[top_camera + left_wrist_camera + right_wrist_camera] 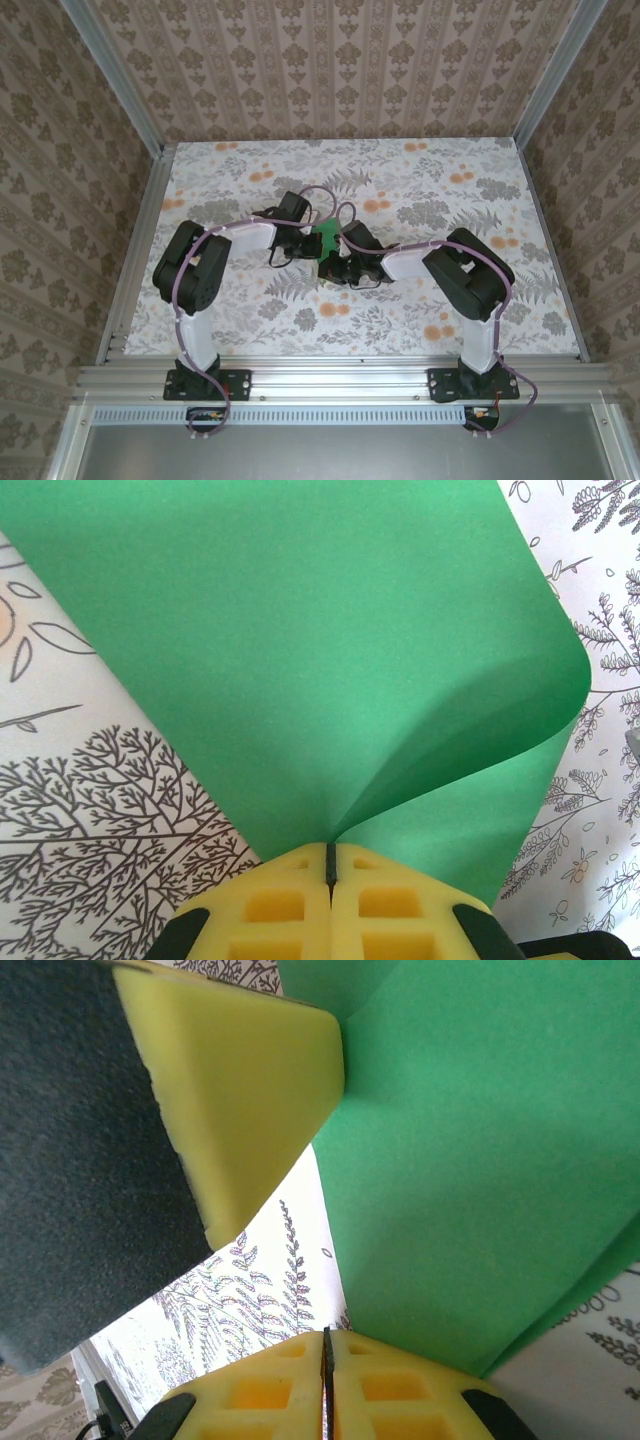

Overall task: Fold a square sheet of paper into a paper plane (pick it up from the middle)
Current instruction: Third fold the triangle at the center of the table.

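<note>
From above: 2 arms bent inward over the floral counter (450, 190), wrists nearly meeting at its middle. Between them, the square sheet of paper (327, 238), bright green, largely hidden by black wrist hardware.

Clenched on that sheet: the left gripper (329, 852). Yellow fingers (275, 905) pressed together, just a dark seam between, green paper running straight into it. Above the fingertips, a broad smooth green face fanning outward. On the right side, a soft rolled-over bend rather than a sharp crease, with the shaded lower layer beneath. Printed leaves and branches of the counter on both sides.

Closed too: the right gripper (325, 1338), fingers tight together with a thin dark line between. Sheet touching the fingertips just right of that line and spreading up and rightward. Clamped inside or merely resting against them: cannot tell. In the right wrist view, upper left, a yellow pad (250, 1100) and dark body of the left gripper, just beside the sheet's upper part.
</note>
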Controlling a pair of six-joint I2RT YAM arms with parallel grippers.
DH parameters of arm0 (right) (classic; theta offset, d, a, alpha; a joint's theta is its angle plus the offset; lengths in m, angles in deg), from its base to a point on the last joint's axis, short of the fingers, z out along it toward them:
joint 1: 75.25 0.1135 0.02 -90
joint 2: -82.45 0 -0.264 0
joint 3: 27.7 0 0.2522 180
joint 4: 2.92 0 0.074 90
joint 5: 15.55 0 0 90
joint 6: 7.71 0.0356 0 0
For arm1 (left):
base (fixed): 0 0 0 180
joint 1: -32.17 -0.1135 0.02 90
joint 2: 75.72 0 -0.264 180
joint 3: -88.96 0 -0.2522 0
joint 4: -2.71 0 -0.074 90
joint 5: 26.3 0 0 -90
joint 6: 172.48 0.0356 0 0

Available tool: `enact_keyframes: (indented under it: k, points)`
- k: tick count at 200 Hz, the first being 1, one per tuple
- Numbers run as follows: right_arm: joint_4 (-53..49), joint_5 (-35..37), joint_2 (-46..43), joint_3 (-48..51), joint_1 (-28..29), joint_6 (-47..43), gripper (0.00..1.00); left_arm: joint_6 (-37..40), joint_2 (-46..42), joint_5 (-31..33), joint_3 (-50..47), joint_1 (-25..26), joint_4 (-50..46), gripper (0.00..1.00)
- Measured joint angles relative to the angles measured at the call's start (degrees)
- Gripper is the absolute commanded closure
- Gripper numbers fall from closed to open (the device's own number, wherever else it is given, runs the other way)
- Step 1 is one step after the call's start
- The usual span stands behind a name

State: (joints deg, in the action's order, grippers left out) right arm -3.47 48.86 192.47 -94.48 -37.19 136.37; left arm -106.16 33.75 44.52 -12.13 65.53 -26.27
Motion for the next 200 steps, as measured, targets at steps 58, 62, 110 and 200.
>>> enact_keyframes:
  k: [58,62,110,200]
  points:
    - [-0.35,-0.2,-1.27,0.02,-0.09,-0.04,0.87,0.0,0.0,0.04,0.0,0.0,0.0,1.0]
    - [-0.42,-0.2,-1.53,0.02,-0.09,-0.04,0.87,-0.02,0.0,0.04,0.0,0.0,0.0,1.0]
    - [-1.46,-0.22,-1.95,0.37,-0.09,-0.04,0.88,-0.02,0.0,0.11,0.0,0.0,0.02,1.0]
    - [-11.04,-0.09,-5.42,0.09,-0.31,-3.23,0.85,-0.02,0.0,0.15,0.0,0.04,0.0,1.0]
